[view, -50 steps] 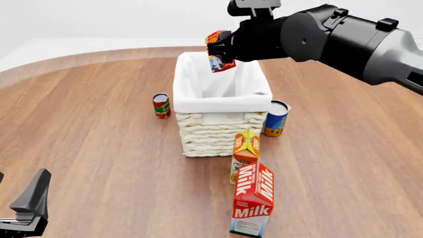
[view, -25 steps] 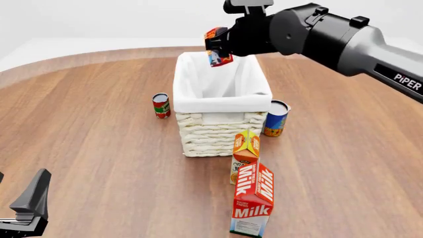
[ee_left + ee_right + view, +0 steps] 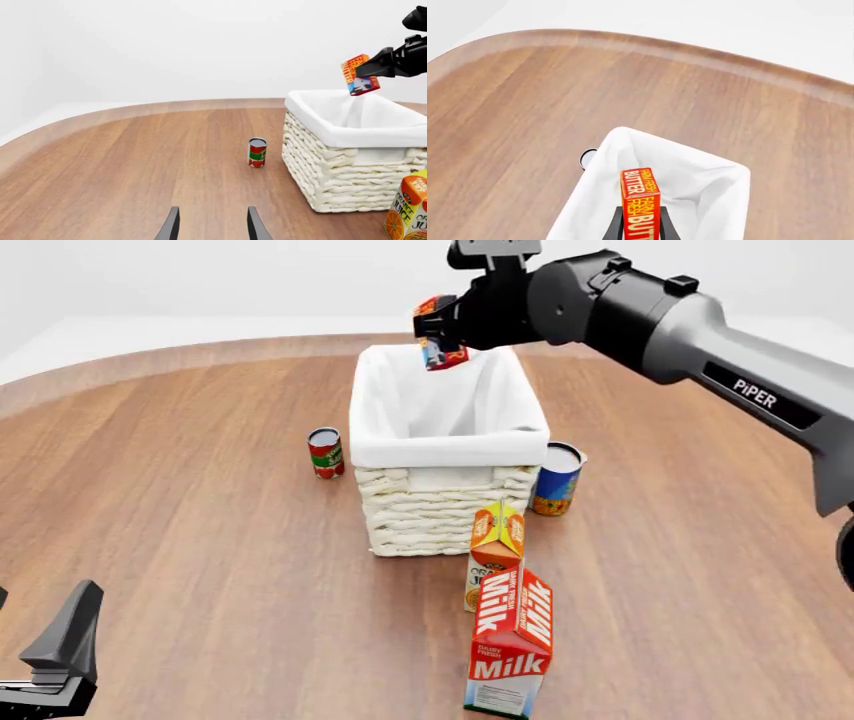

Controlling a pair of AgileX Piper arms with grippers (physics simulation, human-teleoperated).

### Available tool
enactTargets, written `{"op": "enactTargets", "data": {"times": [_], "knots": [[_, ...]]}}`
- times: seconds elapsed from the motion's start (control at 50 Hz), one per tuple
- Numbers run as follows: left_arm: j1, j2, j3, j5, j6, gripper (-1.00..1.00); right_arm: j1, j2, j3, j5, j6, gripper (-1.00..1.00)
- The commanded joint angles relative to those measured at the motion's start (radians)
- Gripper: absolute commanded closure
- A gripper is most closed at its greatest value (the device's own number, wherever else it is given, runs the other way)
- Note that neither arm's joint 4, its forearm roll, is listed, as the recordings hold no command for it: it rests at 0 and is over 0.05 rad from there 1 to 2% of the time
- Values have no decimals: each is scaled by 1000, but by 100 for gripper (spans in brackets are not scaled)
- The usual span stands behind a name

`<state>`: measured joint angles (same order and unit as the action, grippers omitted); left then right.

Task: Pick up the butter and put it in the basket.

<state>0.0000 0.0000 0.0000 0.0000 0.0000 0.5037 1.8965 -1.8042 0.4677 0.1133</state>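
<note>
Two arms share the wooden table [image 3: 200,540], and only the right one is busy: the right gripper [image 3: 441,338] reaches in from the right and hangs above the far end of the basket [image 3: 447,505], its jaws clenched on the butter [image 3: 438,332], which it holds in the air, tilted, over the white cloth liner [image 3: 447,445] and clear of it. From the right wrist view the butter [image 3: 639,202] stands on edge between the dark fingers [image 3: 617,227], its "BUTTER" lettering facing the camera, with the open basket [image 3: 707,180] straight beneath. From the left wrist view the butter [image 3: 359,75] sits above the far rim of the basket [image 3: 347,170], pinched by the right gripper [image 3: 373,70]. Down at the near left corner of the table the left gripper [image 3: 60,655] rests low, and the left wrist view shows its fingers [image 3: 172,227] parted, grasping nothing. A small red can [image 3: 324,452] stands just left of the basket, and a blue and orange can [image 3: 557,478] stands just beside its right wall. Near the basket's near right corner stands the orange juice carton [image 3: 495,550], and the milk carton [image 3: 510,640] stands nearer still, just in front of it
</note>
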Motion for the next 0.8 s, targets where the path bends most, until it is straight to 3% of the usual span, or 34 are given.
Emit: {"op": "enactTargets", "data": {"times": [0.02,0.06,0.66,0.8], "knots": [[0,0,0,0,0,-100,-10,30,-58,1,16,100],[0,0,0,0,0,-100,-10,27,-57,-8,35,100],[0,0,0,0,0,-100,-61,121,-78,-39,51,100],[0,0,0,0,0,-100,-56,125,-34,-72,61,100]]}}
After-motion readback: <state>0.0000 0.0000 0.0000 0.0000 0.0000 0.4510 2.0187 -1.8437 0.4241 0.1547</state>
